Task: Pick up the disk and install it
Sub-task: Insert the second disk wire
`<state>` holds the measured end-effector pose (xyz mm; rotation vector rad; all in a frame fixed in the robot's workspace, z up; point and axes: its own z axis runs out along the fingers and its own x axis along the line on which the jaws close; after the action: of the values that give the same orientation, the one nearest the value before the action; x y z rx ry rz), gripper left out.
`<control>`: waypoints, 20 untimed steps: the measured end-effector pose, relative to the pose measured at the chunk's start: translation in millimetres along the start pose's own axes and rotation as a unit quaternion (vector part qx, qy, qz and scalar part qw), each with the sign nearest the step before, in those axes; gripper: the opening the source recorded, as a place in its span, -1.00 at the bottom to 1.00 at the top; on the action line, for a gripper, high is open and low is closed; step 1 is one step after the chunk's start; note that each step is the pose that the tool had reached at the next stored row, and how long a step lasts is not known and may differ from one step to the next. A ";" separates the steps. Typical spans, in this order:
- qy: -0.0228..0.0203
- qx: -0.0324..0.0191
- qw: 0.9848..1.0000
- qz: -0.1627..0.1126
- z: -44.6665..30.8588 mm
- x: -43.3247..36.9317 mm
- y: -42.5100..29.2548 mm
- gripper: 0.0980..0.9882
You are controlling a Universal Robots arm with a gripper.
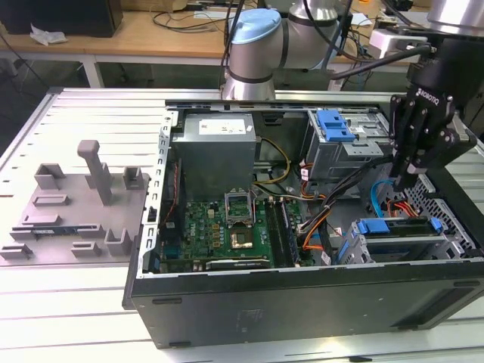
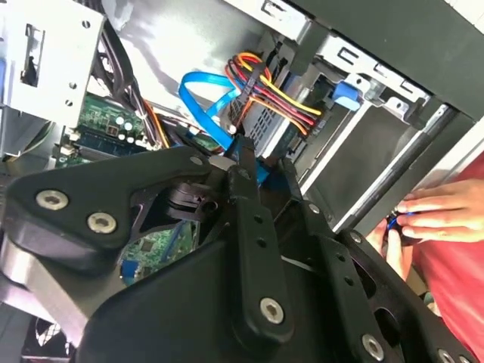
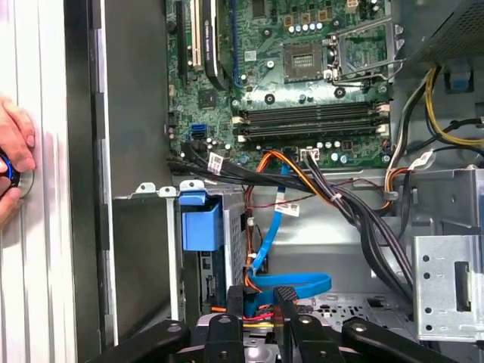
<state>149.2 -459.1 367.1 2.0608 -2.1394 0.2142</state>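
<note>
Blue-framed disk [image 1: 401,228] is sitting in the drive cage [image 1: 408,249] at the front corner of the open computer case [image 1: 302,302], towards the exterior view's right. It lies flat, with the carrier's blue end pieces showing at both ends. In the first wrist view I take the blue tab [image 3: 200,219] at the cage mouth to be one end of that carrier (can't confirm how far in it is seated).

The gripper [image 1: 404,181] hangs just above the cage, pointing down into the case. Its fingers [image 3: 236,302] are apart with nothing between them. In the first wrist view I see red and yellow wires through the gap, and the second wrist view has the gripper [image 2: 265,155] with the same small gap. From these views I can't tell if the tips touch anything.

The blue data cable [image 3: 287,283] loops right below the fingertips, next to the red/yellow/orange wire bundle [image 2: 280,91].

The motherboard [image 1: 227,227] is on the case floor, with the power supply [image 1: 215,151] behind it. A second bay with a blue latch [image 1: 336,125] sits at the back of the case.

A person's hands are held up outside the case wall, fingers on something small and blue. A grey fixture [image 1: 83,204] stands on the table [image 1: 76,302], right beside the case at the exterior view's left.
</note>
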 end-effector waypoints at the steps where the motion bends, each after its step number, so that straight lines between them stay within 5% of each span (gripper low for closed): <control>1: 0.002 0.001 1.000 0.000 0.2 -0.2 -0.1 -0.54; 10: 0.021 0.005 1.000 0.000 1.7 -1.4 4.4 -0.54; 12: 0.032 0.006 0.999 0.001 1.7 -1.5 4.5 -0.54; 14: 0.050 0.007 0.999 0.001 1.2 -3.8 4.7 -0.54; 20: 0.053 0.007 0.999 0.001 2.5 -7.8 4.7 -0.54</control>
<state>144.8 -451.9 363.0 2.0059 -2.0839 0.3330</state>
